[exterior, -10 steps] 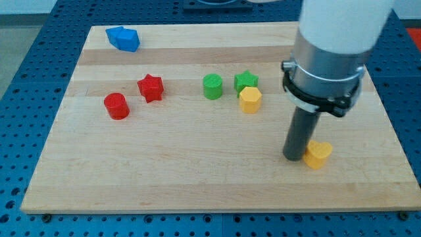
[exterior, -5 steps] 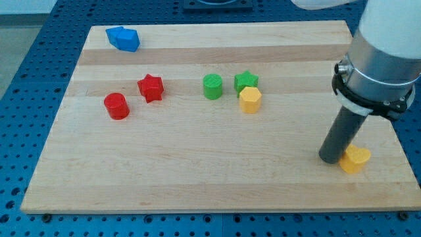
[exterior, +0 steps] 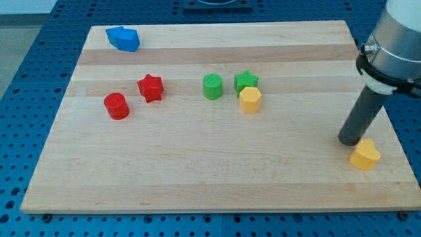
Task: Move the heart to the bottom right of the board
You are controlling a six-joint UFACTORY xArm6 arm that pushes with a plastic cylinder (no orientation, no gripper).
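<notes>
- The yellow heart (exterior: 365,155) sat near the right edge of the wooden worktop (exterior: 197,171), close to the near right corner.
- My tip (exterior: 348,141) was just to the far left of the heart, touching it or almost touching.
- There were no fingers on this arm, only a dark rod, so there was nothing open or closed to tell.
- A little bare wood lay between the heart and the near edge, and a thin strip between it and the right edge.
- The near half of the worktop had wide open room.
- Far off to the left stood the yellow block (exterior: 250,100), green star (exterior: 246,80), green round block (exterior: 212,86), red star (exterior: 150,87) and red round block (exterior: 116,105).
- The blue block (exterior: 123,38) sat by the far left corner.
</notes>
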